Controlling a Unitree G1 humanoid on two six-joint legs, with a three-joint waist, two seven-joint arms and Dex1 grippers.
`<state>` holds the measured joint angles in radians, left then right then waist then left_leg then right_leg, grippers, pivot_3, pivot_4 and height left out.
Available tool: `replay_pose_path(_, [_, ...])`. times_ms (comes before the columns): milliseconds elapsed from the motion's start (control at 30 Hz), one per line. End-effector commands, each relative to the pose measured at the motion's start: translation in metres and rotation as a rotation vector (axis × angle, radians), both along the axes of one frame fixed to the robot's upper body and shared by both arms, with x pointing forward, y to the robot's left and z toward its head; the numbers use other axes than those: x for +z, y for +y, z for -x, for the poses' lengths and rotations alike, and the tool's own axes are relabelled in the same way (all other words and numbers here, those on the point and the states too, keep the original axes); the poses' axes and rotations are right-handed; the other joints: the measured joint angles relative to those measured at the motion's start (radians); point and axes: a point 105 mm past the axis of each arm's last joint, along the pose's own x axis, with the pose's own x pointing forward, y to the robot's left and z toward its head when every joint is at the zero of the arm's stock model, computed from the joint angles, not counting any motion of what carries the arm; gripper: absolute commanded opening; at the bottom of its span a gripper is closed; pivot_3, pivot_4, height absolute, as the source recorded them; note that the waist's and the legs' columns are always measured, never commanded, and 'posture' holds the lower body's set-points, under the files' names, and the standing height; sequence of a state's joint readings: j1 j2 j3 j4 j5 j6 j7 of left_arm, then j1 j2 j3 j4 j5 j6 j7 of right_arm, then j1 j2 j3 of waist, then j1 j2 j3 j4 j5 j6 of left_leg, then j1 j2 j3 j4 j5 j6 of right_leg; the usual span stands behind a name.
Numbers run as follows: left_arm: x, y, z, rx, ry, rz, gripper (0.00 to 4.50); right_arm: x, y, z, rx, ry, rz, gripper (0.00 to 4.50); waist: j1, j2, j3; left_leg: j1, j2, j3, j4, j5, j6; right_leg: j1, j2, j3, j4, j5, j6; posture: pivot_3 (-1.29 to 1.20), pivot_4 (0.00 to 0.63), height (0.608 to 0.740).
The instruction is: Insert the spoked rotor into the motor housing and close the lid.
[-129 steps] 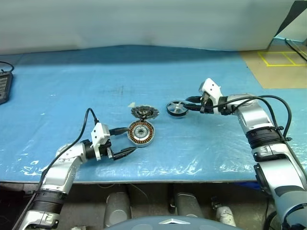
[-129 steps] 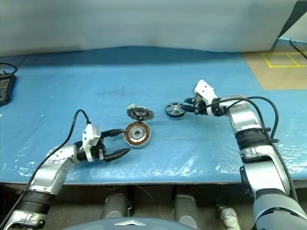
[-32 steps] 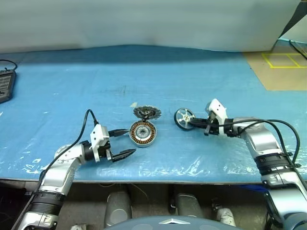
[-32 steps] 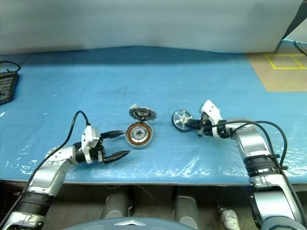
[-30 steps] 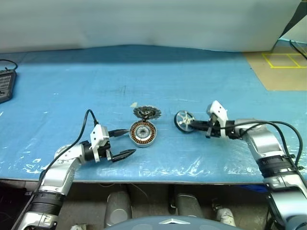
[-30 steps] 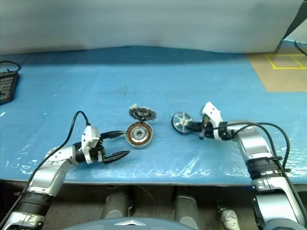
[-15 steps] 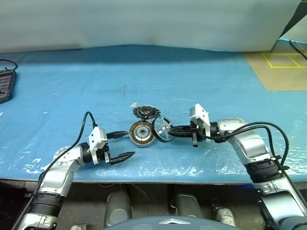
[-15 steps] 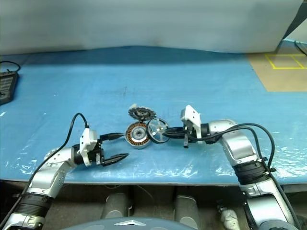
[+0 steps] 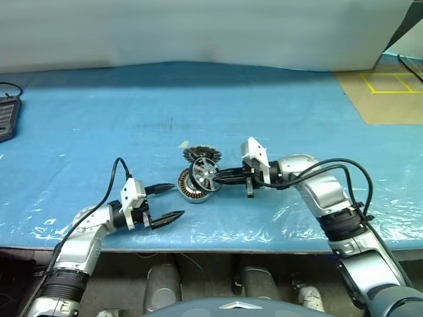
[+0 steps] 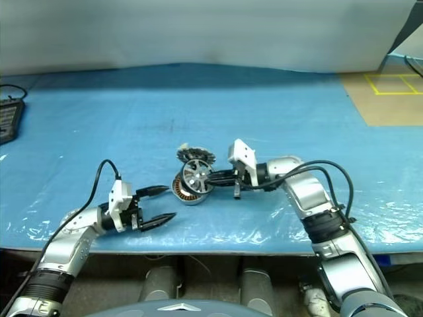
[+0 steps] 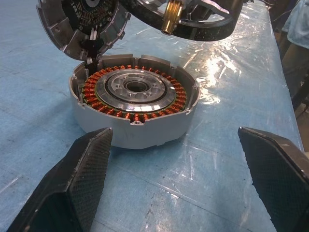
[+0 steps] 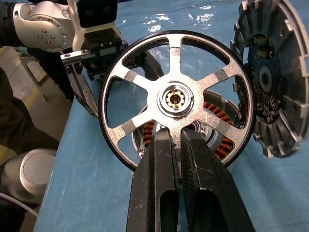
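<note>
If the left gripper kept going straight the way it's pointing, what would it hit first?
Most likely the motor housing: it sits directly ahead of the open left gripper, in line with its left finger, with bare blue table between them.

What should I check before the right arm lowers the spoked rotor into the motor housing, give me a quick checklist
1. Right gripper clamped on the spoked rotor: ok, fingers shut on a spoke.
2. Rotor over the motor housing: ok, held above it, not yet seated.
3. Rotor level with the housing: not ok, it is tilted on edge.
4. Housing bore free: ok, winding ring and centre are bare.
5. The lid out of the way: cannot tell, it leans right beside the housing's rim.
6. Left gripper ready to steady the housing: ok, open, just short of it.
</note>
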<state>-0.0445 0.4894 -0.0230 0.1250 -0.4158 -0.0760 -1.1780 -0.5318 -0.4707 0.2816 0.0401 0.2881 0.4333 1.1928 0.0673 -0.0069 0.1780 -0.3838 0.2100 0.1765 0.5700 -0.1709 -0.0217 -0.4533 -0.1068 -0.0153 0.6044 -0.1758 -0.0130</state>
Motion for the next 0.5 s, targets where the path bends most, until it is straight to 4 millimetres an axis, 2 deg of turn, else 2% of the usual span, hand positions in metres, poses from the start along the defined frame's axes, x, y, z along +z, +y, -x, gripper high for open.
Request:
replay_pose_path(33, [0.008, 0.004, -0.003, 0.014, -0.041, 0.015, 4.36, 0.006, 0.008, -0.003, 0.022, -0.038, -0.005, 0.03, 0.0, 0.0, 0.0, 0.0, 0.0, 0.0, 0.0, 0.0, 0.0, 0.0, 0.0, 0.0, 0.0, 0.0, -0.001, 0.0, 0.15, 0.74])
replay_pose_path(133, [0.006, 0.007, -0.002, 0.023, -0.039, 0.01, 4.36, 0.005, 0.012, -0.004, 0.033, -0.04, -0.001, 0.03, 0.001, 0.0, 0.0, -0.001, 0.0, 0.0, 0.0, 0.0, 0.0, 0.0, 0.0, 0.0, 0.0, 0.003, -0.006, 0.0, 0.15, 0.74])
replay_pose_path(500, [0.004, 0.009, -0.002, 0.036, -0.041, 0.003, 4.36, -0.007, 0.009, -0.015, -0.014, -0.053, 0.052, 0.03, 0.001, 0.0, 0.0, 0.0, 0.0, 0.0, 0.0, 0.0, 0.0, 0.0, 0.0, 0.0, 0.0, 0.003, -0.006, 0.0, 0.15, 0.74])
